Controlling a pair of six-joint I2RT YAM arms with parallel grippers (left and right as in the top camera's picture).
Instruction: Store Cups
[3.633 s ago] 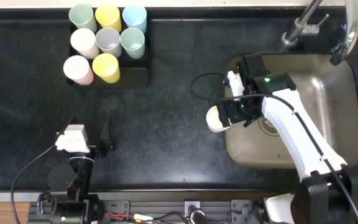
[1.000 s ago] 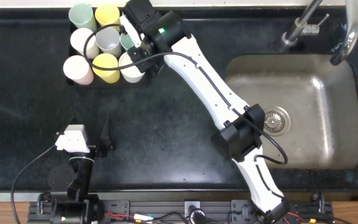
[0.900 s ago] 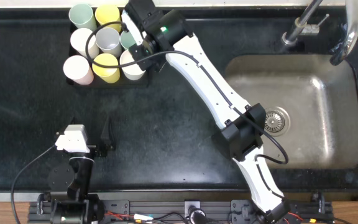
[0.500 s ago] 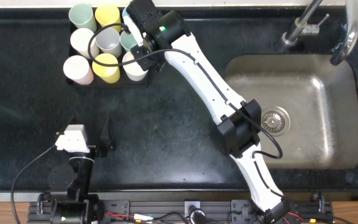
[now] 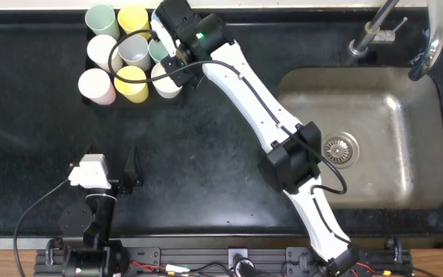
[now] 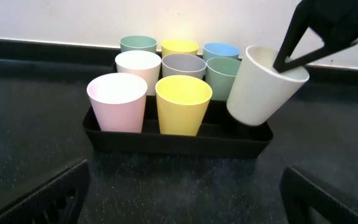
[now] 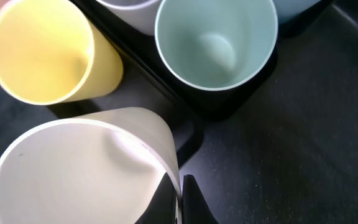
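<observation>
Tilted cream plastic cup (image 6: 263, 87) hangs at upper left of the top frame, over the black slotted tray's (image 6: 166, 142) last free corner; right fingers (image 7: 194, 204) pinch its rim wall; best to level it, lower straight, then release.

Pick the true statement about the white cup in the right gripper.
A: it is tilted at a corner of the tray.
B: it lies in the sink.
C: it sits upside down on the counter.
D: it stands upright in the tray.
A: the white cup, pinched at its rim by the right gripper, leans at an angle at the corner of the tray, beside the yellow cup.
</observation>
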